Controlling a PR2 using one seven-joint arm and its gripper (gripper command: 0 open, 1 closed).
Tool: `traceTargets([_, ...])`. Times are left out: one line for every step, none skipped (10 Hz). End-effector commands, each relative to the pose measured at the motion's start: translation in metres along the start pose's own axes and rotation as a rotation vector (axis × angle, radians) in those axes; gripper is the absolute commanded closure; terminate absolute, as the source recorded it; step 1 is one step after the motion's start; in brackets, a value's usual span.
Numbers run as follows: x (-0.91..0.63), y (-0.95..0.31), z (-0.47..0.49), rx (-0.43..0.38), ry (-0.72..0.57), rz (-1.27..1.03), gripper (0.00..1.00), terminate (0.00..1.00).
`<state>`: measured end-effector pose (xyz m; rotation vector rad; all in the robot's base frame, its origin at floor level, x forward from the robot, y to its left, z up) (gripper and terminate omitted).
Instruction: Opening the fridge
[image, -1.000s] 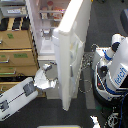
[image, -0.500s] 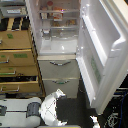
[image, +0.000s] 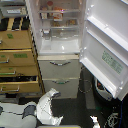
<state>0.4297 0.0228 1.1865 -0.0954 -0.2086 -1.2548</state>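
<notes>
Filling the upper middle of the exterior view: the fridge (image: 60, 45), tall and white, already open. Swung far out to the exterior view's right: its large upper door (image: 107, 42), the inner side turned toward the camera, with moulded door shelves and a small green-printed label low on the panel. Judged fully open, because the whole lit interior is exposed. Inside: several shelves (image: 59, 22) carrying small items, too blurred to name. Below the open compartment: two lower drawers (image: 59, 70), both closed, each with a curved silver handle; probably untouched, since the task concerns only the door.

Standing just beside the fridge at the exterior view's left: a tan wooden drawer cabinet (image: 17, 60), with light handles and some green tags on the fronts. Touching or only close to the fridge wall: cannot tell.

Low in the picture, at the bottom left: the robot arm (image: 30, 111), white and grey, lying well below the door and apart from it. At its end, the gripper (image: 51, 95), pointing up toward the lower drawers but not touching them. Wide or narrow: cannot tell, the fingers being a pale blur. Holding nothing, as far as visible. Likely drawn back so that the door could swing freely.
</notes>
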Motion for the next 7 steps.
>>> traceTargets([-0.176, 0.141, -0.004, 0.161, -0.139, 0.435, 0.00, 0.00])
traceTargets([-0.187, 0.147, -0.008, 0.179, -0.132, 0.463, 0.00, 0.00])
traceTargets([-0.197, 0.151, -0.013, 0.184, -0.126, 0.489, 0.00, 0.00])
traceTargets([-0.218, 0.146, -0.030, 0.190, -0.094, 0.526, 0.00, 0.00])
traceTargets([-0.221, 0.141, -0.035, 0.192, -0.092, 0.519, 0.00, 0.00])
traceTargets([-0.226, 0.129, -0.043, 0.212, -0.090, 0.509, 0.00, 0.00])
traceTargets([-0.233, 0.119, -0.052, 0.207, -0.097, 0.492, 0.00, 1.00])
